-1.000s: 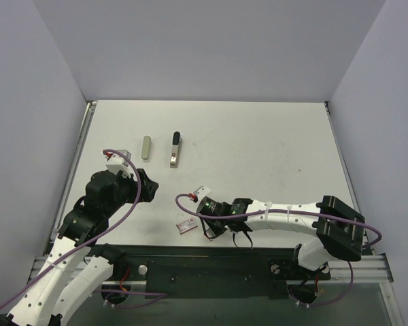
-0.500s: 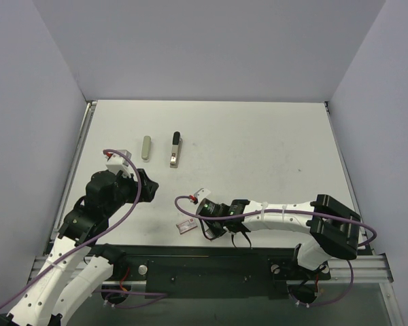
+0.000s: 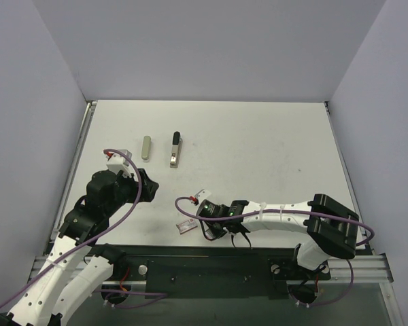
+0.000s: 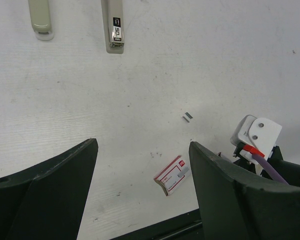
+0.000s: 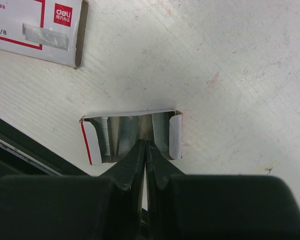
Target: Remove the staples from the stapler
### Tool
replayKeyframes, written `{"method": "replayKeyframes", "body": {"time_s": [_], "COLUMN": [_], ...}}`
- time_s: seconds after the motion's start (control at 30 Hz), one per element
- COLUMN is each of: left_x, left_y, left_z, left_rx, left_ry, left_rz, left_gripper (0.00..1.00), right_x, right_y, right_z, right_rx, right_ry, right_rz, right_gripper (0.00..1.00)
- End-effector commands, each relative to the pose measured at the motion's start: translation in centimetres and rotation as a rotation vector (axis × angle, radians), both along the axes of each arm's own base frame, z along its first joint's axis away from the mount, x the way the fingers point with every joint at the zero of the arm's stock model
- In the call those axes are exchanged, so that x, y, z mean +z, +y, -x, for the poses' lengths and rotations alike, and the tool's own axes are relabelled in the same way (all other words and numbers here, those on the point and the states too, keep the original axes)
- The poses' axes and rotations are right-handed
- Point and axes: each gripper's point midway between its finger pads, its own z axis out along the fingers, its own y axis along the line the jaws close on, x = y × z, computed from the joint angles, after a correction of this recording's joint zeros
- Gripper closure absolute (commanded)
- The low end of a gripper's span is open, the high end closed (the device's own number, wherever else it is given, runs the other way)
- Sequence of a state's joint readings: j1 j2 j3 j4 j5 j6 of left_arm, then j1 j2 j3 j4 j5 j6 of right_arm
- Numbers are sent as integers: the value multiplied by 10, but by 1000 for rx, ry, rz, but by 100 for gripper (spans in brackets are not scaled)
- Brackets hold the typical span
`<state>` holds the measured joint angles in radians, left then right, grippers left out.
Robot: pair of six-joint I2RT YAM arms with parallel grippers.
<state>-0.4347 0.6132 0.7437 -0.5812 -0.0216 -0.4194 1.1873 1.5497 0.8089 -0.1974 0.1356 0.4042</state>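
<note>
The white table (image 3: 272,149) lies bare across the whole right half and the upper part of the overhead view. Pale lilac walls (image 3: 211,47) hem it on three sides, and a black rail (image 3: 211,261) runs along the bottom edge. The slim grey-silver metal stapler (image 3: 175,149) with a black tip lies flat in the upper left, well apart from both arms. A short grey bar (image 3: 146,147) lies just left of it.

The left gripper (image 4: 142,145) hangs with its jaws spread wide and nothing between them. The right gripper (image 5: 144,146), low at bottom centre, has its fingers pressed together over the near wall of a small white card tray (image 5: 175,137) with a red edge. The tray holds silver staple strips (image 5: 106,140). Whether the fingers pinch the card cannot be told. A red-and-white staple box (image 5: 40,25) lies just to the upper left of the tray in the right wrist view.
</note>
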Motion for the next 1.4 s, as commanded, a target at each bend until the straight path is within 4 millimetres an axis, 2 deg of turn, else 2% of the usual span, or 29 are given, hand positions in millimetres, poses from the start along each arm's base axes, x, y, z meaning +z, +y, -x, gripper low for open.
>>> {"method": "replayKeyframes", "body": {"time_s": [0.0,0.93,1.37], "left_x": [6,5,5], "left_y": [0,-1,-1], "left_z": [-3,-4,-4], "left_rx": [9,5,6], "left_ry": [-13,-9,-8], "left_rz": [15,13,13], "left_gripper": [16,16,16], "right_x": [-3,-8,-7], "right_y": [-9,-3,0], "right_z": [-4,-1,-2], "right_rx": [-34,-24,-28], "right_ry": [-13,16,16], "right_rz": [27,18,11], "right_gripper": [100,100,92]}}
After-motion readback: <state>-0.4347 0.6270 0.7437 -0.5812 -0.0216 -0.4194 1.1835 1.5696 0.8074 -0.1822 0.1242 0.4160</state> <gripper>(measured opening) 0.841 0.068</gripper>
